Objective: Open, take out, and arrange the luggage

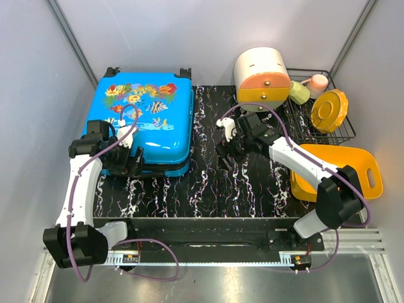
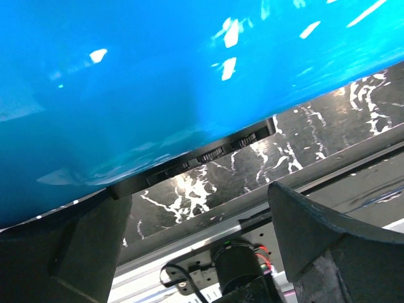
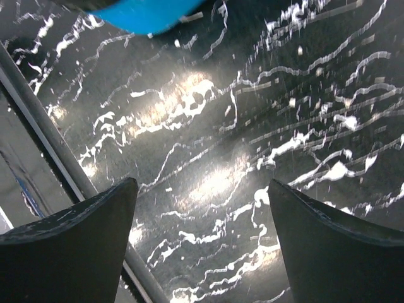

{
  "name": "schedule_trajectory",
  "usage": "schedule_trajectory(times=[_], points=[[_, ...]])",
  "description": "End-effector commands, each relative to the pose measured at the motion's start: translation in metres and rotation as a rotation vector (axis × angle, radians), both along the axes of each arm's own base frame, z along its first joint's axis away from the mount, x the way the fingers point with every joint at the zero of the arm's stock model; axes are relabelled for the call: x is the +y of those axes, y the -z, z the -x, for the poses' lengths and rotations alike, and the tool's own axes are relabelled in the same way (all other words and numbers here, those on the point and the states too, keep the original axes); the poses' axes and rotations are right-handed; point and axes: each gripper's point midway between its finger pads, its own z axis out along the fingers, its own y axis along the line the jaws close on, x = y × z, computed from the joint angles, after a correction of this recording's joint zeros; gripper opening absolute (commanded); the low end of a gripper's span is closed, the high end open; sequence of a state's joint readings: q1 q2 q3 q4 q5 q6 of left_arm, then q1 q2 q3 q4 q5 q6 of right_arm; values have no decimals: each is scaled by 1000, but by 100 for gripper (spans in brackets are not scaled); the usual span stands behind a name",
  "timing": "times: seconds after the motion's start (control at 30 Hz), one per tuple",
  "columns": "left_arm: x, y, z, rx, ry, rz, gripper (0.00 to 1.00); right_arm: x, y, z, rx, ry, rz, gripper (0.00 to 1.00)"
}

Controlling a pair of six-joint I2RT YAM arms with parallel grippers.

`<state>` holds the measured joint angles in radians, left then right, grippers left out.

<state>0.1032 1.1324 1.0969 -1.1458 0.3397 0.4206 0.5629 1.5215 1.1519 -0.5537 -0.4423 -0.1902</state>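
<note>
The luggage (image 1: 146, 117), a bright-blue hard-shell suitcase with a fish print, lies flat and closed on the left of the table, wheels at the far end. My left gripper (image 1: 129, 165) stands open at its near edge. In the left wrist view the blue shell (image 2: 158, 82) fills the top, and the black trim with lock dials (image 2: 214, 151) sits just beyond the left gripper (image 2: 197, 192), which holds nothing. My right gripper (image 1: 226, 151) hangs open over the black marbled mat, right of the luggage. The right gripper (image 3: 202, 183) is empty, with a blue corner of the luggage (image 3: 148, 16) at the top.
A white-and-orange round drawer box (image 1: 262, 79) stands at the back right beside a black wire basket (image 1: 344, 134) holding an orange lid (image 1: 329, 110) and small cups. A yellow basin (image 1: 338, 172) lies at the right edge. The black marbled mat (image 1: 240, 183) covers the middle.
</note>
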Motion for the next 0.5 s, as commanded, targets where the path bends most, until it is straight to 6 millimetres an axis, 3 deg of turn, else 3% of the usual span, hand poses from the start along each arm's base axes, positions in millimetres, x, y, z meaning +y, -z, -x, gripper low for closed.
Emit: schedule_trajectory(times=[0.0,0.2,0.47], points=[[-43,-37,-20,-166,69,207,91,32,-35,-19,-134,-97,-166,90],[-50,-55,-11,-157,160,225,91,55,-52,-25,-262,-266,-282,79],[-64,-100,-7,-229,166,337,91,73,-32,-38,-401,-438,-319,72]])
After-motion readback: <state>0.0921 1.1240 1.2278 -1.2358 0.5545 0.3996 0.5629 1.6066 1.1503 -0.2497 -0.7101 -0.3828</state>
